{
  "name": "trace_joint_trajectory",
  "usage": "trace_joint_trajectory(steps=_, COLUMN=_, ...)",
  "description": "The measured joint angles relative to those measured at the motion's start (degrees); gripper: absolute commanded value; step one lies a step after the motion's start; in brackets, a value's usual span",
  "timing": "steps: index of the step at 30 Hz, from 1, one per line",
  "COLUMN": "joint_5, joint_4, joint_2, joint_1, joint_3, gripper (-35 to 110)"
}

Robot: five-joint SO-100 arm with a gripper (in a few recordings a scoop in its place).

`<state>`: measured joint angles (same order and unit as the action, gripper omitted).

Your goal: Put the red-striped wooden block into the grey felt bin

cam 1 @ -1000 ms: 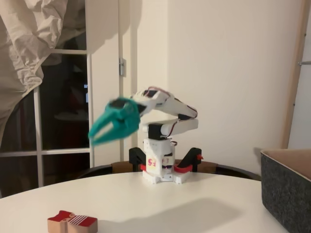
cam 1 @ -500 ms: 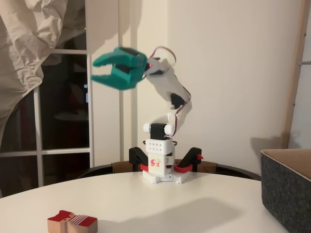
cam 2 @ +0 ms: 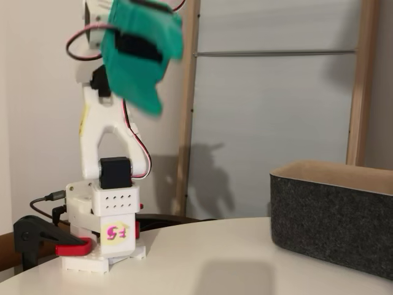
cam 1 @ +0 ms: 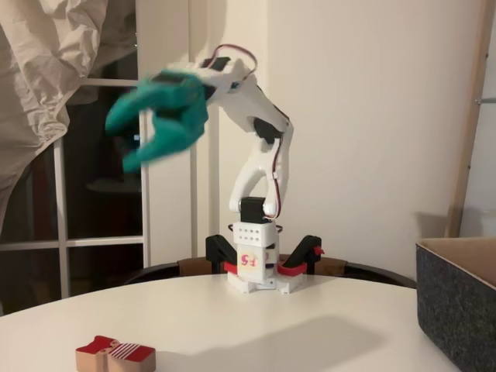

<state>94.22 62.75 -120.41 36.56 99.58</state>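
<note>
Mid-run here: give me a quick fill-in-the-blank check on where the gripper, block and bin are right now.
1. The gripper is raised high above the table with its jaws ____.
2. The block lies on the ____, untouched.
3. In a fixed view the block is at the lower left and the bin is at the ____ edge.
4. The gripper is holding ____.

Missing words: open; table; right; nothing

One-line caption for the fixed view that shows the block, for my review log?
Open teal hand raised high above the table; red-striped wooden block untouched at front left, grey felt bin at right.
</note>
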Motion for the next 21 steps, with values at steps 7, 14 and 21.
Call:
trace_joint_trajectory(steps=7, joint_5=-5.7, joint_4=21.1, joint_2=4.7, joint_1=1.7, joint_3=-3.2, gripper=30)
trace_joint_trajectory(steps=14, joint_5=-2.8, joint_4=30.9, joint_2=7.1, joint_1=3.1, joint_3=-4.6, gripper=31)
trace_joint_trajectory(steps=21, joint_5=0.2, joint_4=31.3, joint_2=13.5, joint_1=4.0, joint_3=-4.6, gripper=38)
